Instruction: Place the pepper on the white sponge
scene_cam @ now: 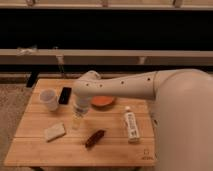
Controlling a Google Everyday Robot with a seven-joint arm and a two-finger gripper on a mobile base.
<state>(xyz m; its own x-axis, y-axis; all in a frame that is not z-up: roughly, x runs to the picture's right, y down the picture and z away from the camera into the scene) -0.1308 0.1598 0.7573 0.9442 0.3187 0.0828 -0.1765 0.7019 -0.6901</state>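
"Pepper point(95, 138) is lying flat on a slant near the front of the table point(30, 150), you see it? Dark little thing."

"Got it. And the gripper point(76, 124)?"

"Hanging nose-down off the arm point(130, 85), over the boards just up and left of the pepper, roughly between it and the white sponge point(54, 131). It doesn't look to be touching either one. Whether it's open or closed I can't tell from here. It isn't carrying the pepper, that much is plain."

"Why come in from up there?"

"My guess is the pepper lies so low and flat that a pinch from above, across its narrow width, is the only sensible hold."

"Anything in the way?"

"Not much. The sponge sits left of the pepper, apart from it, with bare wood between them. The cup point(48, 98) and the black phone point(65, 95) are back at the far left, and the orange bowl point(102, 101) is behind the arm. The white bottle point(131, 125) is off to the pepper's right, near enough that a wide sweep might nudge it. The short hop left to the sponge looks open."
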